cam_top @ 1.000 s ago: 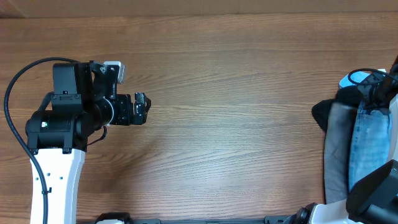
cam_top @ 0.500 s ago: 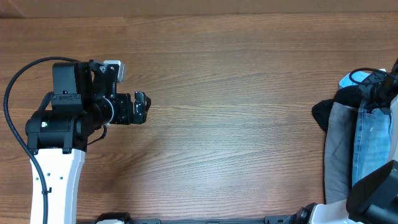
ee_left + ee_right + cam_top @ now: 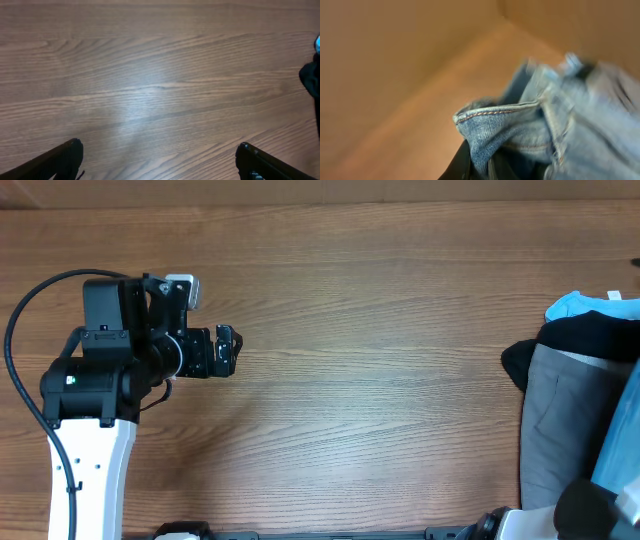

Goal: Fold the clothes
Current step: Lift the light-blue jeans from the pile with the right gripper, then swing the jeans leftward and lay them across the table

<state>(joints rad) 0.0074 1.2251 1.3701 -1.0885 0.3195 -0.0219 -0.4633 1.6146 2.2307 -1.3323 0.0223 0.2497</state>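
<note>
Found left hand (image 3: 226, 352) fully open, fingers (image 3: 64, 159) spread wide, gripping nothing, poised over the worktop (image 3: 380, 380) at its left side. Located 4 clothes heaped at the worktop's right edge, well apart from that hand. Noted pale-blue top (image 3: 572, 306) at the far end of the heap and black garment (image 3: 590, 336) lying across just beside it, touching. Noted grey trousers (image 3: 555, 430) stretched toward the near edge, upper end meeting the black garment. Noted jeans (image 3: 622, 445) as a light-blue strip at the right frame border, beside and partly over the grey trousers, cut off by the frame. Found right hand (image 3: 479, 167) closed on a stitched, folded edge of the jeans, with denim bunched just above its dark tips. Rated right wrist view blurred; rest of the cloth unreadable. Could not tell from overhead whether the jeans hang clear of the heap. Confirmed in left wrist view only the black garment's edge and a bit of the pale-blue top at far right.
</note>
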